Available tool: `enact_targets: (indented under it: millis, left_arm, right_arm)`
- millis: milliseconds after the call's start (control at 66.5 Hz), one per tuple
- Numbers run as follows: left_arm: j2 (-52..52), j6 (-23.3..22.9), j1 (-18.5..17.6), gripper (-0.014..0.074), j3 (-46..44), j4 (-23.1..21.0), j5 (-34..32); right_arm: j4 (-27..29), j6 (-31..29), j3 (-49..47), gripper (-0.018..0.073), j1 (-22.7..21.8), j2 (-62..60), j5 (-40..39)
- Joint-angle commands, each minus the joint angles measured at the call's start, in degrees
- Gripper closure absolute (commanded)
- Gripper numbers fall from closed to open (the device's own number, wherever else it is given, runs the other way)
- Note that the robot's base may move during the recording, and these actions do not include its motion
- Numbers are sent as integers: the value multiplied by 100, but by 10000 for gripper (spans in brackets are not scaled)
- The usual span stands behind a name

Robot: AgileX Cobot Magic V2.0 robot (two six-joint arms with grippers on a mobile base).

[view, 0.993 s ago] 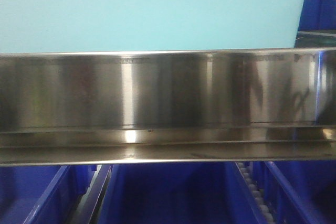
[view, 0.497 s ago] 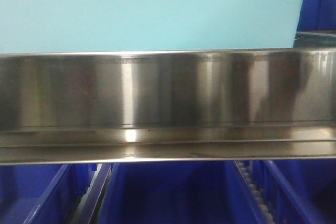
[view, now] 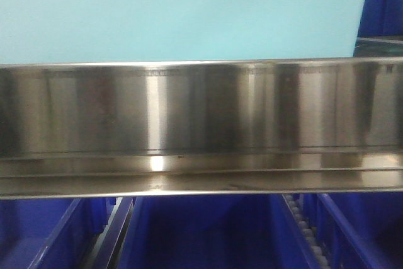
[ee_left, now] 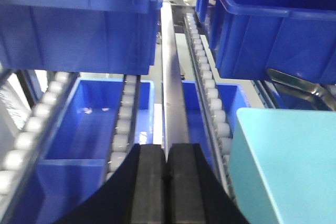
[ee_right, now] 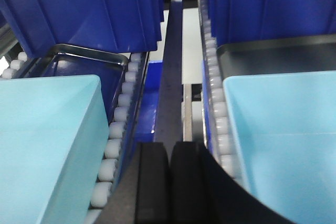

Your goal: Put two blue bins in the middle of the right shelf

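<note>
The steel shelf rail [view: 201, 124] fills the front view from 9 to 3 o'clock, with a pale cyan bin [view: 182, 14] above it and blue bins [view: 208, 231] below, so this camera says little about the arms.

In the left wrist view two blue bins sit on the upper level, one at 11 o'clock [ee_left: 79, 19] and one at 1 o'clock [ee_left: 268, 30], on either side of a roller track [ee_left: 207, 93]. More blue bins lie on the level beneath, and a cyan bin corner [ee_left: 283, 166] shows at 4 o'clock. In the right wrist view cyan bins flank the centre rail at 8 o'clock [ee_right: 42, 140] and 4 o'clock [ee_right: 289, 129]. Blue bins stand beyond at 11 o'clock [ee_right: 89, 11] and 1 o'clock [ee_right: 268, 3], well apart from the arm.

The left fingers [ee_left: 157, 174] are pressed together on nothing, and the right fingers [ee_right: 157, 177] likewise, both at 6 o'clock over the rail.

The step looks like the approach to a first blue bin. To do it well, spread the fingers before reaching the bin, straddle its near wall rather than push it along the rollers, then lift level and clear of the cyan bins. Which rack counts as the right middle shelf probably cannot be settled from these views, so confirm that first
</note>
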Motion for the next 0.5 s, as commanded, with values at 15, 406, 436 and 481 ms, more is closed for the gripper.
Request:
enact_targets:
  millis: [15, 406, 436, 481]
  left_arm:
    - [360, 3, -40, 707, -199, -394, -239]
    - [2082, -1114, -1568, 707, -2193, 828, 2044]
    - [2164, -1127, -1595, 707, -2312, 828, 2078]
    - [2278, -1290, -1630, 707, -2434, 828, 2152]
  right_arm:
    - [257, 0, -199, 724, 31, 493, 28]
    - [-1150, 1599, -1808, 700, 1553, 2217, 1540]
    - [-1150, 1599, -1951, 700, 1642, 2312, 1591]
    - [-1150, 1599, -2106, 700, 1757, 2474, 1656]
